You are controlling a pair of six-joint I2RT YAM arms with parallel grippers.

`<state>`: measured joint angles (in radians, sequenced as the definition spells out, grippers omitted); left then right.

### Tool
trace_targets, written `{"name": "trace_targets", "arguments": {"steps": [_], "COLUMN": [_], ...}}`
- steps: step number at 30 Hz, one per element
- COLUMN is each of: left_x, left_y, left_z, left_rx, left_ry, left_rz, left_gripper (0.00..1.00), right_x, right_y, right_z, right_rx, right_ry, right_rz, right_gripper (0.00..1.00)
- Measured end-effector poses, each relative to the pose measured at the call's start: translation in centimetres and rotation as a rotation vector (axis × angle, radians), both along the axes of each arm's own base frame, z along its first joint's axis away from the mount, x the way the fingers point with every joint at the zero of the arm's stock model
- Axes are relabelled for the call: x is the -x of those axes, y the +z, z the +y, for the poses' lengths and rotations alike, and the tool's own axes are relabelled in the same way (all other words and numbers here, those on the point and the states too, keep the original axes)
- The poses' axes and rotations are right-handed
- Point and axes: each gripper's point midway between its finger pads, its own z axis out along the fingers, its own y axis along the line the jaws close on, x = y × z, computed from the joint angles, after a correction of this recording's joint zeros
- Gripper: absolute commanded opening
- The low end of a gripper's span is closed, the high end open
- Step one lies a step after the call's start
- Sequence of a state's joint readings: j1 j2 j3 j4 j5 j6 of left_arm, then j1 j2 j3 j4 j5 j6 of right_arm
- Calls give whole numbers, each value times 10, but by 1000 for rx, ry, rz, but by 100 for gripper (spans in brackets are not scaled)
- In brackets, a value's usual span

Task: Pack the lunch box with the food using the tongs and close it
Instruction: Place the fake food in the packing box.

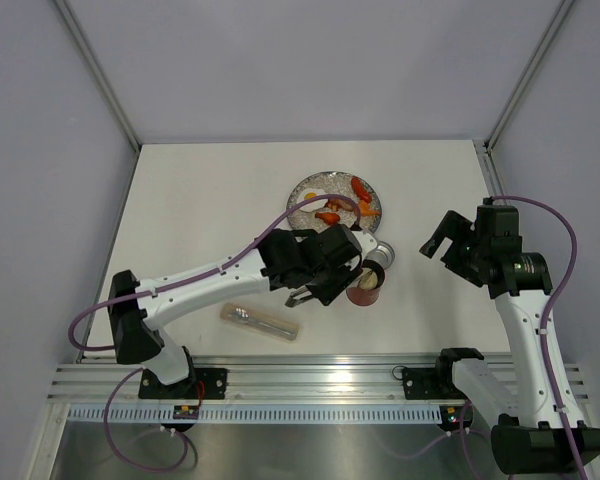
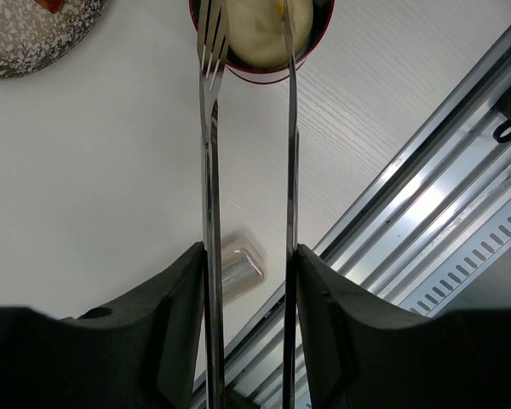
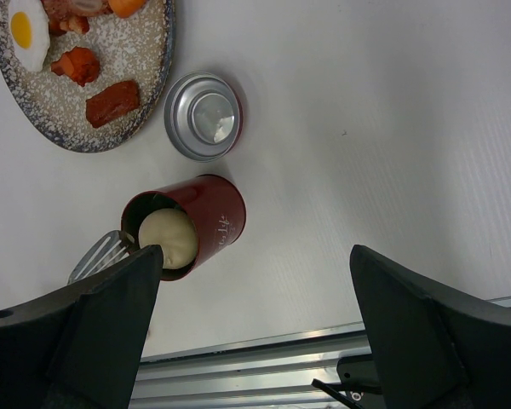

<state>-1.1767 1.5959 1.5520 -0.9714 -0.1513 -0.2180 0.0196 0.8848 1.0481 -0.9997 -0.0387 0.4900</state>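
The red lunch box [image 3: 217, 213] stands upright near the table's front, with a pale round ball [image 3: 166, 237] of food inside it. My left gripper [image 2: 249, 251] holds the silver tongs [image 2: 211, 170]. Their two arms stand apart, and their tips reach over the lunch box's [image 2: 264, 72] mouth on either side of the ball [image 2: 255, 34]. The round lid [image 3: 203, 115] lies upside down, metal side up, beside the plate. A fried egg [image 3: 27, 30] and red-brown sausages [image 3: 111, 102] lie on the plate. My right gripper [image 1: 450, 240] hovers open to the right of the lunch box [image 1: 365, 293], holding nothing.
The speckled grey plate [image 1: 305, 190] sits behind the lunch box. A clear plastic case [image 1: 260, 320] lies at the front left near the metal rail [image 1: 310, 375]. Grey walls close in the table at the back and sides.
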Motion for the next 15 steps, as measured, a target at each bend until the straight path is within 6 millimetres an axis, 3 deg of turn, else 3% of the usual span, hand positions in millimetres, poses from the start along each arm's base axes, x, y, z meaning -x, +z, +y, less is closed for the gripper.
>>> {"name": "trace_targets", "arguments": {"steps": [15], "left_x": [0], "left_y": [14], "left_z": [-5], "left_rx": [22], "left_ry": [-4], "left_rz": [-8], "left_gripper": [52], "right_x": [0], "right_y": [0], "right_z": [0], "right_rx": [0], "right_ry": [0], "right_rz": [-1], "right_gripper": [100]}}
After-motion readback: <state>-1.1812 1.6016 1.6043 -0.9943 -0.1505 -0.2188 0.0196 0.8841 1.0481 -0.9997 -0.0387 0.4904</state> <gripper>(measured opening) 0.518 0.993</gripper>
